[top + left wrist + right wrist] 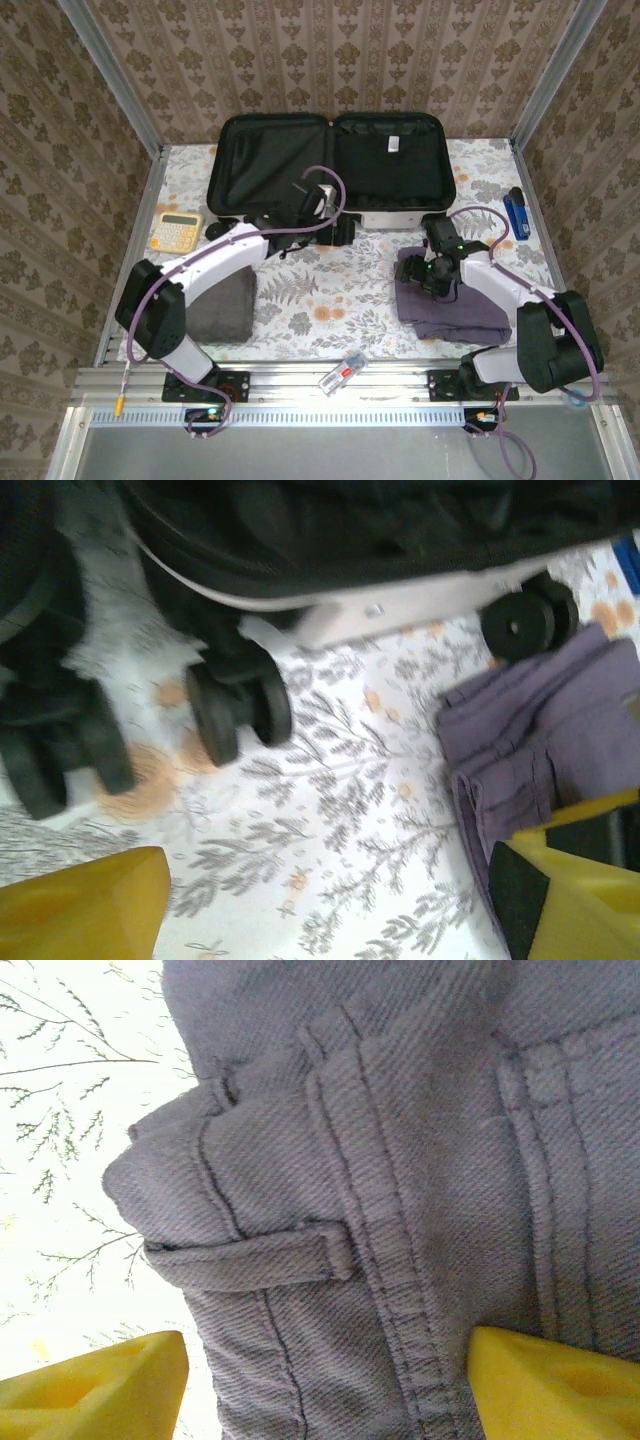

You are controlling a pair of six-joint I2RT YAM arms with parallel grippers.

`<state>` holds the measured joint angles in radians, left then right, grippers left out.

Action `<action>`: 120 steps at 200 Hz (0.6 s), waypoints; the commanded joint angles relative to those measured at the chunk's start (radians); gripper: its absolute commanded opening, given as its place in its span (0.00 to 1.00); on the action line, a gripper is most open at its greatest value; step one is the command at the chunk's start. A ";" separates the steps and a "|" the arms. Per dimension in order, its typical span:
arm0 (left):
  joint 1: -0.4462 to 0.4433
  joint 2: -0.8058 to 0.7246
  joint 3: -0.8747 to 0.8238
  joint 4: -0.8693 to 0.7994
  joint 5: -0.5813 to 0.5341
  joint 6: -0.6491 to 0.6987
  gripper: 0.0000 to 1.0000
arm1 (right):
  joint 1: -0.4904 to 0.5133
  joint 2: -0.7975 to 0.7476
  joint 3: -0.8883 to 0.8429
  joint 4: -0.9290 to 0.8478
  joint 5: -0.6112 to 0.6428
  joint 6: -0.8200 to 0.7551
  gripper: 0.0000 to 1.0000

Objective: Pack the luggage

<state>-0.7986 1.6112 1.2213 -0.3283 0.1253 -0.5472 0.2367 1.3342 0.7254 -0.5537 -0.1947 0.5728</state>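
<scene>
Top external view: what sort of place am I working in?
Probably a mock-up robot test cell, not a home: wallpapered panels in aluminium framing enclose a floral-covered table, with the open luggage on it.

I count one open suitcase (270, 165), two folded garments, a grey cloth (222, 305) and purplish trousers (455, 312), one yellow calculator (176, 231), one blue stapler (516, 213).

We see a large hard-shell suitcase (270, 165), white outside and black-lined, on a white tablecloth (320, 300) printed with grey ferns and orange blossoms. The folded twill trousers (400, 1160) are greyish purple, the folded cloth (222, 305) dark grey, the small calculator (176, 230) yellow. The fingers (90, 1385) of the right gripper (328, 1350) are yellow too.
</scene>
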 commanded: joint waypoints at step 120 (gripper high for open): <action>-0.204 0.472 0.482 -0.241 0.274 -0.023 0.85 | -0.639 -0.059 0.134 -0.263 0.124 -0.128 0.97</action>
<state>-0.9813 2.0197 1.6382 -0.4980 0.3073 -0.5987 -0.2893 1.2190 0.8707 -0.8299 -0.0349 0.4870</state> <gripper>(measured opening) 0.852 0.970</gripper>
